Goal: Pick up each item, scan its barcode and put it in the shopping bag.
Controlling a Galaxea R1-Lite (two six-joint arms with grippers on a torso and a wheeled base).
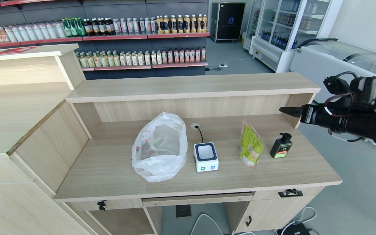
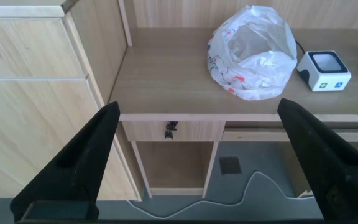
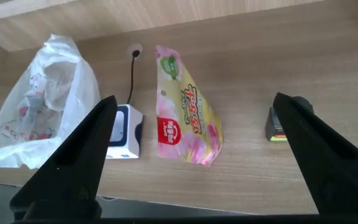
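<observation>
**Step in hand:** first pick-up, not yet begun, by my reading. Both items stand on the counter (image 1: pixel 109 169) and nothing shows inside the bag.

**Items**
- Shopping bag (image 1: pixel 160 147): white plastic, mouth open, just beside the scanner on its left.
- Scanner (image 1: pixel 206 156): small white box, window facing up, mid-counter.
- Pouch (image 1: pixel 250 143): yellow-green, standing between the scanner and the pump bottle.
- Pump bottle (image 1: pixel 281 146): dark, upright, nearest the counter's right end.
- Right gripper (image 3: pixel 194 98): fingers spread wide, holding nothing, raised over the right end of the counter above the two items.
- Left gripper (image 2: pixel 197 104): fingers spread wide, empty, held out in front of the counter's left part.

**Next move calls for:** the right gripper to come down on the pouch or the bottle, close on it, then turn its barcode to the scanner window.

**Views compared:** the head view takes the pouch at a slant, while the right wrist view gives its printed face. The left wrist view adds the counter's front, with a keyed drawer (image 2: pixel 171 129).
</observation>
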